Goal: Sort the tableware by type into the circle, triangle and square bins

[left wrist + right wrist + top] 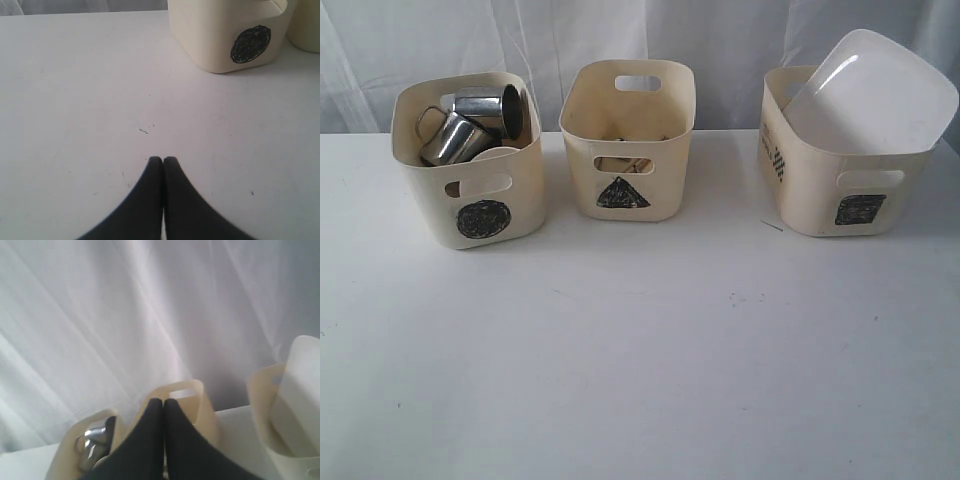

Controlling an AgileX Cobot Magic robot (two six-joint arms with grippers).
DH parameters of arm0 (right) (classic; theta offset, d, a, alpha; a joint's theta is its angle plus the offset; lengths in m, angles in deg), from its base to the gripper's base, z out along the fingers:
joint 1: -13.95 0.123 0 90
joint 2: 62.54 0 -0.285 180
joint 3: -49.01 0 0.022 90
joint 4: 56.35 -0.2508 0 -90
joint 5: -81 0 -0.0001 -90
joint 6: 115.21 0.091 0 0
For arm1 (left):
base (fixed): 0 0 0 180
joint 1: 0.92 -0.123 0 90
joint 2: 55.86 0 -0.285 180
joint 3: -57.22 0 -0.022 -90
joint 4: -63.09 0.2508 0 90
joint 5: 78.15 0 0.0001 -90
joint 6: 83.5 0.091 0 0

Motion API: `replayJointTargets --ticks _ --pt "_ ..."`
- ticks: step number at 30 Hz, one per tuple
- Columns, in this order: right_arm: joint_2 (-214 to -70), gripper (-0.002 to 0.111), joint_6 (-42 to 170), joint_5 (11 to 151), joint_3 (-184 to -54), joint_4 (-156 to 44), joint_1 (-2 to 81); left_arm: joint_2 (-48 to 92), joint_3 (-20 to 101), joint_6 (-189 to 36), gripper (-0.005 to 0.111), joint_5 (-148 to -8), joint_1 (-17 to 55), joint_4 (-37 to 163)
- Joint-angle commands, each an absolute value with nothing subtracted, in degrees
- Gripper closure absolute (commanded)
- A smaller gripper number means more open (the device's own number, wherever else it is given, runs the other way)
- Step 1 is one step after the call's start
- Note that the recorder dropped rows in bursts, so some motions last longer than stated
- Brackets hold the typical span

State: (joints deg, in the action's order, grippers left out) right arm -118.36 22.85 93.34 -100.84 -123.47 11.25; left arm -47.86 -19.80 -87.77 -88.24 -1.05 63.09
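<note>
The circle bin [468,160] at the left holds two steel mugs [470,122] and a pale bowl rim [498,153]. In the middle, the triangle bin [626,137] shows wooden pieces through its handle slot; its cutlery is mostly hidden. The large white plate [868,95] leans out of the square bin [845,170] on the right. Neither arm appears in the exterior view. My left gripper [163,160] is shut and empty over bare table, short of the circle bin [230,35]. My right gripper [163,402] is shut and empty, raised in front of the triangle bin [192,400].
A white table [640,350] carries the three bins along its far side. A white curtain [520,40] hangs behind them. Small dark specks [144,131] mark the tabletop in the left wrist view.
</note>
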Motion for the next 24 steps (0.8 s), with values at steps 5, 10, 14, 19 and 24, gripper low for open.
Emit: replayJointTargets --ticks 5,10,14,19,24 --pt "-100.7 0.108 28.2 106.6 -93.2 -123.8 12.3 -48.1 -20.0 -88.0 0.107 -88.0 -0.7 63.1" --pt "-96.0 0.108 31.0 103.5 -93.1 -123.6 12.3 -48.1 -20.0 -88.0 0.107 -88.0 -0.7 63.1" --pt "-93.2 0.108 31.0 98.0 -93.1 -124.8 12.3 -48.1 -20.0 -88.0 0.107 -88.0 -0.7 63.1" --pt "-89.8 0.108 31.0 96.4 -93.1 -125.4 12.3 -48.1 -20.0 -88.0 0.107 -88.0 -0.7 63.1" --pt "-87.5 0.108 30.9 91.8 -92.0 -124.5 12.3 -48.1 -20.0 -88.0 0.107 -88.0 -0.7 63.1"
